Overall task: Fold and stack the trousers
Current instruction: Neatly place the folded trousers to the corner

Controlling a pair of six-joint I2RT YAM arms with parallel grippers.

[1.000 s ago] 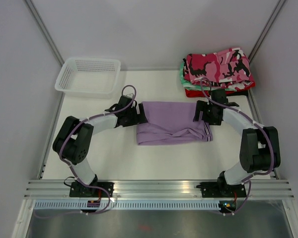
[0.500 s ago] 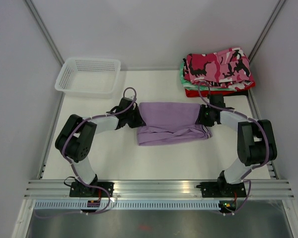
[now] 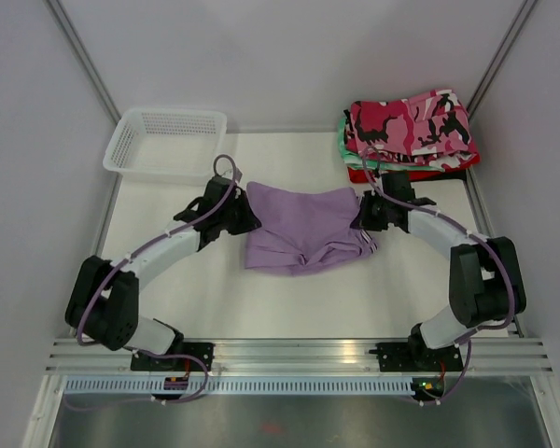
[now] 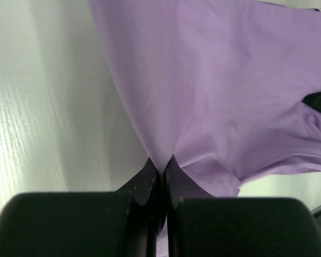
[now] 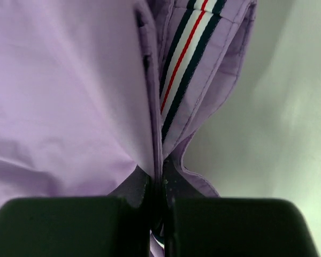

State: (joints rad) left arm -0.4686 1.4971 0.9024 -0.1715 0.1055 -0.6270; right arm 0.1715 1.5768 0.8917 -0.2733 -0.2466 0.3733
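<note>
The lilac trousers lie folded mid-table, bunched and lifted at both side edges. My left gripper is shut on the middle of their left edge; in the left wrist view the cloth runs out from between the closed fingertips. My right gripper is shut on the middle of the right edge, where a striped waistband shows above the pinched hem. The pink camouflage trousers lie folded on top of the pile at the back right.
A white plastic basket stands at the back left. Under the camouflage pair lie a green-and-white folded garment and a red one. Grey walls with metal rails close in the table on both sides.
Both grippers have shut on the lilac trousers' side edges and pulled them up; the cloth has bunched and shifted left. The left arm has stretched out.
</note>
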